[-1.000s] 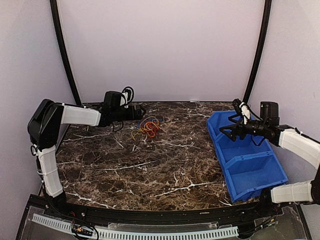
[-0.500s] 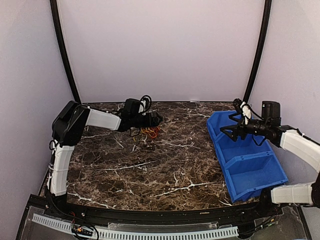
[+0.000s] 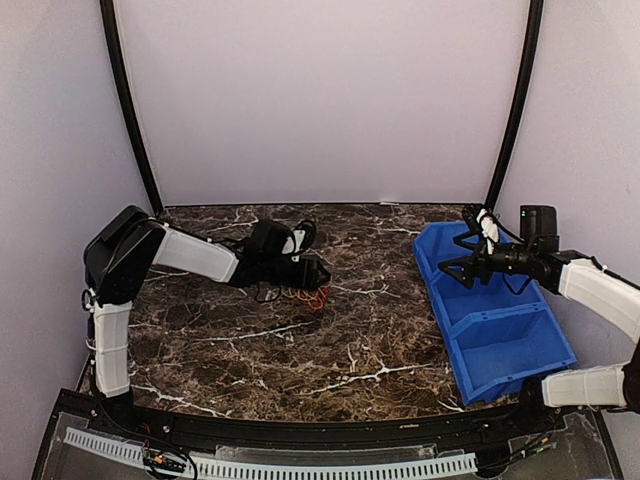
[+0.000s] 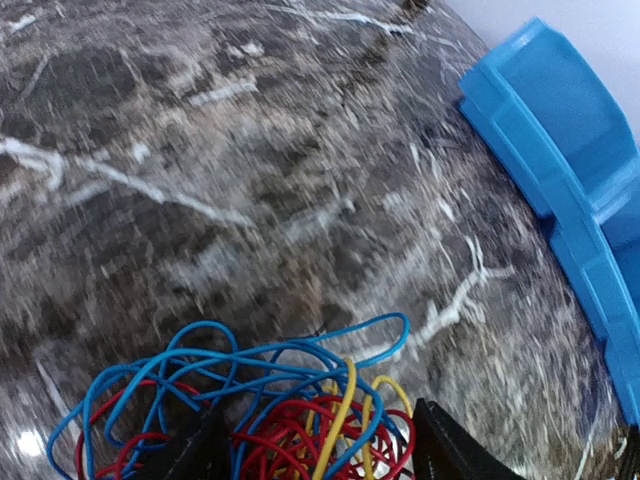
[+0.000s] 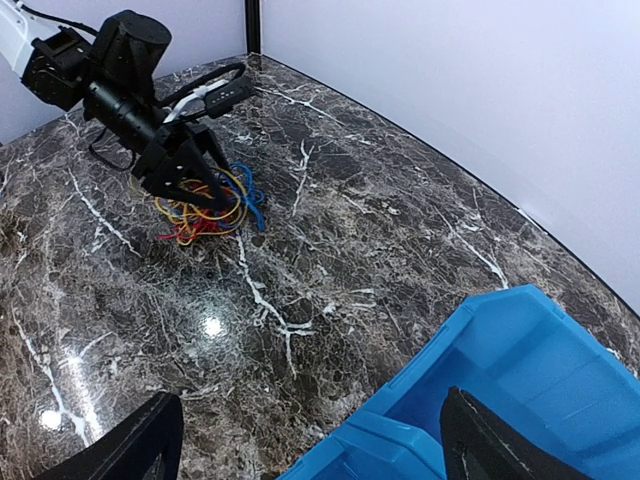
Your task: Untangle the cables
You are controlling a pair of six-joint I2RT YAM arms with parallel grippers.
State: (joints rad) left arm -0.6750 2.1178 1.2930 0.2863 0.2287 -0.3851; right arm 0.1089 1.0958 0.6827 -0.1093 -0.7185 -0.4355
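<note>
The cables (image 4: 290, 410) are a knotted bundle of blue, red and yellow wire lying on the marble table. In the left wrist view the bundle sits between my two fingers (image 4: 200, 452), with my left gripper (image 4: 320, 455) open around it. From above, the same gripper (image 3: 312, 276) is low over the cables (image 3: 313, 298), left of the table's middle, and hides most of them. The right wrist view shows the left gripper (image 5: 195, 180) on the cables (image 5: 205, 215) too. My right gripper (image 3: 468, 262) (image 5: 315, 450) is open and empty above the bin's back end.
A blue divided bin (image 3: 447, 310) (image 4: 560, 200) (image 5: 480, 400) lies along the table's right side. Black frame posts (image 3: 125, 100) stand at the back corners, and grey walls close in the back and sides.
My left arm has reached right and nearer, down onto the bundle, and its jaws have narrowed. The bundle has shifted with it toward the front. The right arm has barely moved.
</note>
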